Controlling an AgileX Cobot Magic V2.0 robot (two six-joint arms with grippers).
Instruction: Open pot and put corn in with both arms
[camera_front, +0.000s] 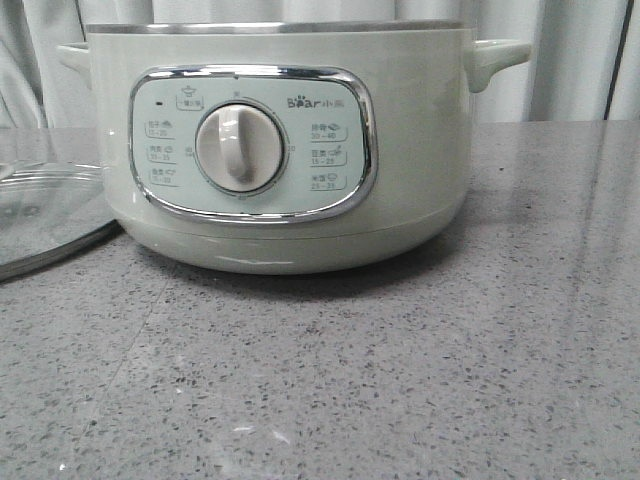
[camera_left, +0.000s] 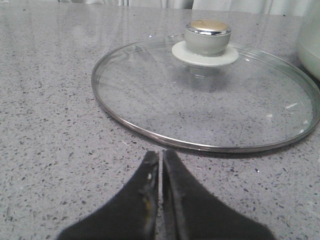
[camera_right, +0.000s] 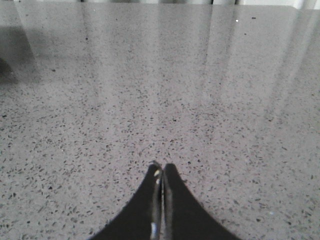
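Speckled grey countertop (camera_front: 420, 380) carries the pale-green pot (camera_front: 280, 150), standing at centre in the front view, uncovered, top rim just inside the frame. Glass lid (camera_left: 205, 95) lies flat on the counter just left of the pot, knob (camera_left: 207, 35) upward. Left gripper (camera_left: 161, 160): fingers pressed together, holding nothing, short of the lid's rim. Right gripper (camera_right: 161, 172): fingers together, empty, over bare counter. Corn not visible; pot interior hidden.

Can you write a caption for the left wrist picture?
Glass lid lying flat on the speckled counter, knob up, beyond the shut left gripper.
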